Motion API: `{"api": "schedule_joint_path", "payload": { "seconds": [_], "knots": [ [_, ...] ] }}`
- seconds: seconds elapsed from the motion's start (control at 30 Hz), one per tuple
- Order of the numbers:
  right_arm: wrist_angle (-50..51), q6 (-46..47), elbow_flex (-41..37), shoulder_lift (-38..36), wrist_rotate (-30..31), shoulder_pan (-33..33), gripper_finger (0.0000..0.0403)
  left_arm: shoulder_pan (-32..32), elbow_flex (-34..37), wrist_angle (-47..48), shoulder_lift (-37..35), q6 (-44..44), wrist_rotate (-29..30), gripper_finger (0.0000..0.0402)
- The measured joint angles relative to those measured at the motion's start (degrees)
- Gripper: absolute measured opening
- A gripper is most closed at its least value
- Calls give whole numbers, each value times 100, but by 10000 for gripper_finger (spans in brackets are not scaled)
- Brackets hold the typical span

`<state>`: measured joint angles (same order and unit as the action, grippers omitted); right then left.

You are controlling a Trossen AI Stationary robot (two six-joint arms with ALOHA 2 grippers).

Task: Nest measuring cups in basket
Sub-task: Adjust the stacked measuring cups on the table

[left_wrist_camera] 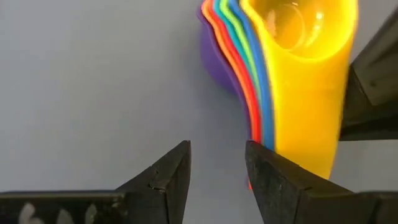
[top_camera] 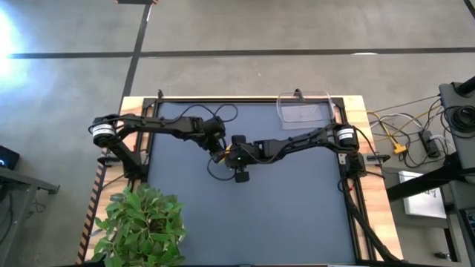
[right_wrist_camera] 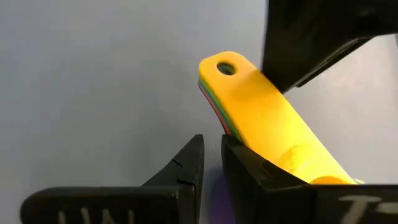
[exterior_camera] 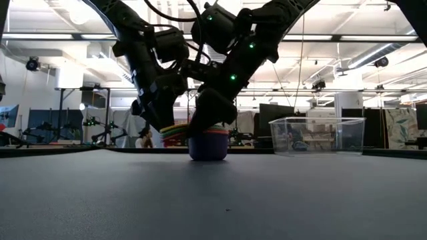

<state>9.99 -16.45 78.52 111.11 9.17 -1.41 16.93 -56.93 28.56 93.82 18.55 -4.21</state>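
Both grippers crowd the nested stack of coloured plastic measuring cups [left_wrist_camera: 280, 68] — left gripper [left_wrist_camera: 217, 171] slightly parted beside the handles, empty; right gripper [right_wrist_camera: 211, 165] nearly closed, grasp unclear — next, carrying it to the clear plastic basket [top_camera: 304, 110] well away.

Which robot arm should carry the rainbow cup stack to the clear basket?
Probably the right. The right gripper sits at the nested measuring cups, and the basket stands on that arm's side. The left gripper is open beside the handles, farther from the basket.
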Motion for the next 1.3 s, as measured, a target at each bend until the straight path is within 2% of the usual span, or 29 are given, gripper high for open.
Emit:
{"api": "schedule_joint_path", "payload": {
  "seconds": [0.27,0.53,0.67,0.93,1.07,1.3],
  "knots": [
    [339,1,59,-93,-91,3,47,10,-24,221,0,-155,28,137],
    [988,257,-101,-700,-962,6,47,174,-279,667,-150,-435,149,137],
    [944,368,-667,-1271,-1014,20,47,74,-517,771,-293,-462,30,137],
    [-436,880,-2491,-3053,-1069,28,47,-95,-833,876,-374,-767,66,144],
    [-849,1068,-3127,-3822,-1064,26,47,-211,-833,890,-374,-887,39,182],
    [-1020,1123,-3643,-4597,-862,26,47,-516,-837,640,-290,-780,63,293]
  ]
}}
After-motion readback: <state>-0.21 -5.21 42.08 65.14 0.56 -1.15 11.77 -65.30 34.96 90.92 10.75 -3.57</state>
